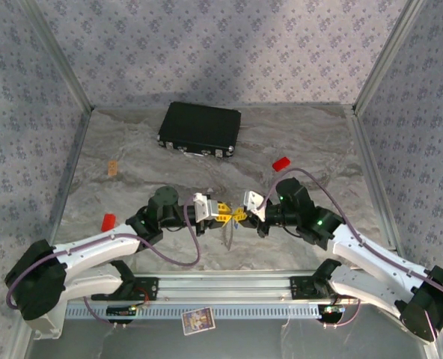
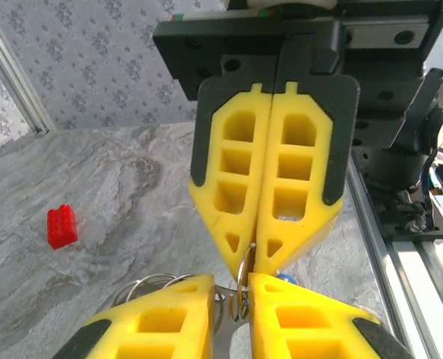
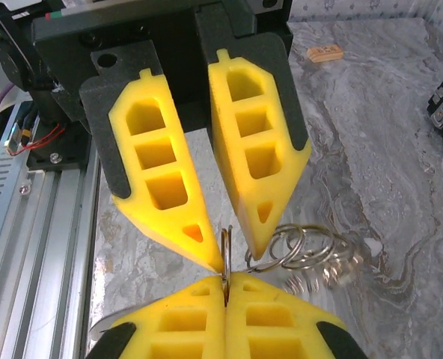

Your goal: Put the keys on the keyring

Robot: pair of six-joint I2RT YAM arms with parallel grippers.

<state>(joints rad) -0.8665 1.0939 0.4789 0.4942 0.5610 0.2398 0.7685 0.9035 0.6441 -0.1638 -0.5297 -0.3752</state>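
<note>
The two grippers meet tip to tip over the middle of the table. My right gripper (image 3: 225, 280) (image 1: 241, 216) is shut on the thin silver keyring (image 3: 225, 243) (image 2: 242, 278), which stands edge-on between its pads. My left gripper (image 2: 233, 288) (image 3: 236, 258) (image 1: 224, 214) faces it with its fingers a small gap apart, and the ring sits in that gap. A silver key blade (image 2: 233, 329) (image 1: 227, 236) hangs below the tips. A bit of blue key head (image 2: 285, 278) peeks out beside the left gripper's finger. A chain of further silver rings (image 3: 311, 250) dangles from the keyring.
Red blocks (image 1: 108, 221) (image 1: 281, 163) lie left and right of the arms. A black case (image 1: 200, 129) sits at the back. A small wooden piece (image 1: 113, 167) lies at the far left. The aluminium rail (image 1: 229, 284) runs along the near edge, and patterned walls enclose the table.
</note>
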